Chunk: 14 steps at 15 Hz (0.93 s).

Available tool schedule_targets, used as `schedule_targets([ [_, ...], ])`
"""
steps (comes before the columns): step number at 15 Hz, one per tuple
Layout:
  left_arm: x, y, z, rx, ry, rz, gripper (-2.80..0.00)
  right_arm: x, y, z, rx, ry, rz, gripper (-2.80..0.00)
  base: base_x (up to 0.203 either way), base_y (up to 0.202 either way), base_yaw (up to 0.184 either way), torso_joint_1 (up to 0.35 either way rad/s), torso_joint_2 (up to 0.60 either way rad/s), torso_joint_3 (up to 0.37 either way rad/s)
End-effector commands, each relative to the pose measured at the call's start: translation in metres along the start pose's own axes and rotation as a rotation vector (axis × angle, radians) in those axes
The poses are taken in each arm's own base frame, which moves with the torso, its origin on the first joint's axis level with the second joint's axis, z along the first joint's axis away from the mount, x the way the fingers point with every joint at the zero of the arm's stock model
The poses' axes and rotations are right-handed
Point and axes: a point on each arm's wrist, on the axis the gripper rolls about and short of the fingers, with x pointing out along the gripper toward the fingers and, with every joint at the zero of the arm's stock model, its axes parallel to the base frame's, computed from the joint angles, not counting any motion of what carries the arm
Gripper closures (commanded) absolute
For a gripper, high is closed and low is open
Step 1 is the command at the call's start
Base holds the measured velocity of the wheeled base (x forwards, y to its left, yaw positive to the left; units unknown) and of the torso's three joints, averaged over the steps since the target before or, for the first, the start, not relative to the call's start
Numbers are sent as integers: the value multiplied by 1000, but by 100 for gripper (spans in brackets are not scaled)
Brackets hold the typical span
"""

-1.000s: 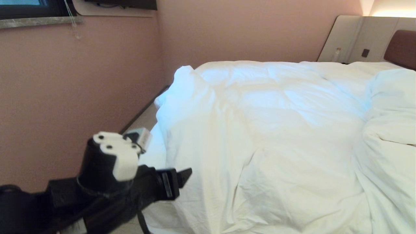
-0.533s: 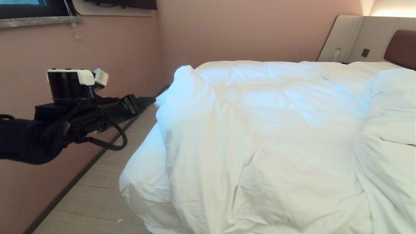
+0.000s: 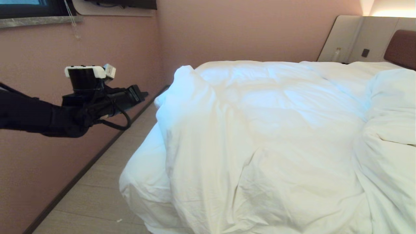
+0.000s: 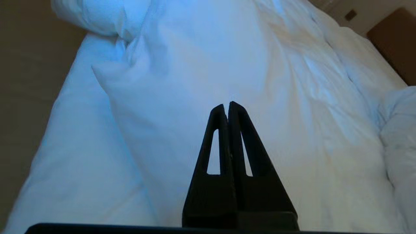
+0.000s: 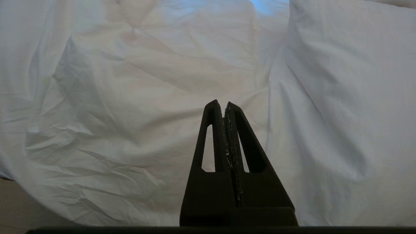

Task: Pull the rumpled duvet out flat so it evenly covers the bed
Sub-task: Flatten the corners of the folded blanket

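The duvet [image 3: 260,130] lies rumpled over the bed [image 3: 143,175], with a peak standing up at its far left edge and a thick heap bunched at the right. My left gripper [image 3: 144,94] hovers over the floor strip left of the bed, level with the duvet's edge and apart from it. In the left wrist view the left gripper [image 4: 227,105] is shut on nothing above the duvet [image 4: 211,58]. My right gripper [image 5: 223,104] is shut and empty, over creased duvet [image 5: 146,81]; it is outside the head view.
A pink wall [image 3: 81,146] runs close along the bed's left side, leaving a narrow strip of floor [image 3: 107,188]. The brown headboard [image 3: 403,48] and a pale panel with a socket [image 3: 365,52] stand at the far right. A small scrap [image 3: 119,220] lies on the floor.
My left arm has risen from low by the bed's near corner up to the height of the duvet's far left edge. The duvet has not moved.
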Motion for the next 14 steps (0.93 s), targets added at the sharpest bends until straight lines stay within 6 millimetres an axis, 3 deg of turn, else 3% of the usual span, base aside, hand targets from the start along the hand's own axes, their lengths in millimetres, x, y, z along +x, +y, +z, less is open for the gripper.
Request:
schedule_targets([
  [1, 25, 40, -16, -24, 31, 18, 0, 0, 0, 0, 0, 1, 0, 0, 0, 0, 0, 0, 0, 0],
  [3, 27, 66, -15, -22, 21, -47, 0, 0, 0, 0, 0, 1, 0, 0, 0, 0, 0, 0, 0, 0],
  [8, 33, 109, -16, -9, 55, -197, 0, 0, 0, 0, 0, 1, 0, 0, 0, 0, 0, 0, 0, 0],
  [14, 52, 124, -31, -17, 79, -214, 0, 0, 0, 0, 0, 1, 0, 0, 0, 0, 0, 0, 0, 0],
])
